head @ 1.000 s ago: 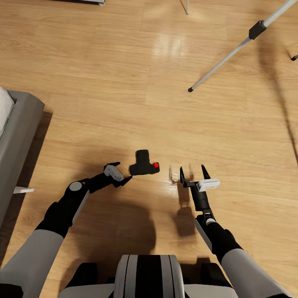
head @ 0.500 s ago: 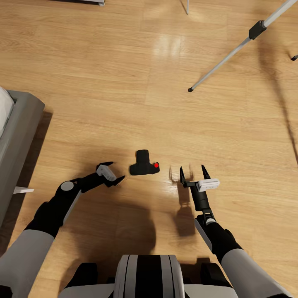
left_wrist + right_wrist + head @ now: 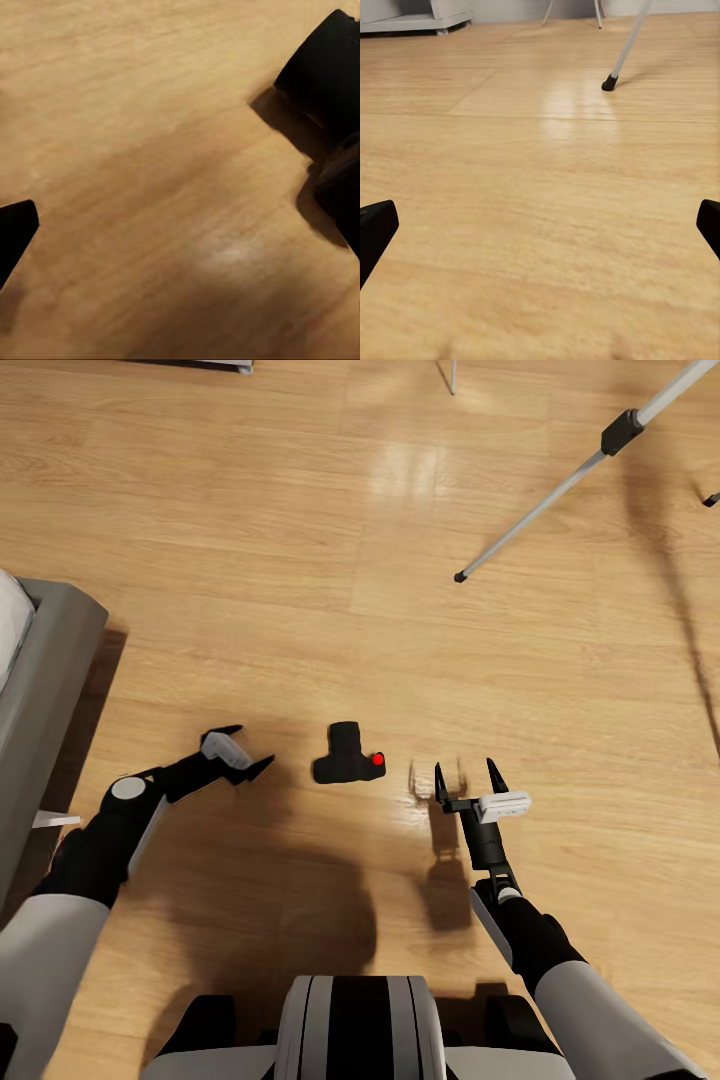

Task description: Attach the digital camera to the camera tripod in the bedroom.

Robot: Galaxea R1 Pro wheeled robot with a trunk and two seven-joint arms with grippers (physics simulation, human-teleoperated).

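Note:
The digital camera (image 3: 346, 757) lies on the plank floor in the head view, black, with its red button (image 3: 377, 760) on the right side. My left gripper (image 3: 247, 749) hovers open a short way to its left, apart from it. In the left wrist view the camera's stubby lens (image 3: 327, 69) shows at the picture's edge, past one dark fingertip (image 3: 13, 231). My right gripper (image 3: 465, 768) stands open to the camera's right with nothing between its fingers. One silver leg of the camera tripod (image 3: 545, 505) slants across the far right, and its black foot (image 3: 609, 82) shows in the right wrist view.
The grey bed frame (image 3: 45, 680) runs along the left edge of the head view. A second tripod foot (image 3: 710, 499) sits at the far right. Grey shelving (image 3: 412, 15) stands against the far wall. Open floor lies between the camera and the tripod.
My left arm has drawn back to the left, away from the camera, which it was nearly touching. The camera and the right arm have not moved.

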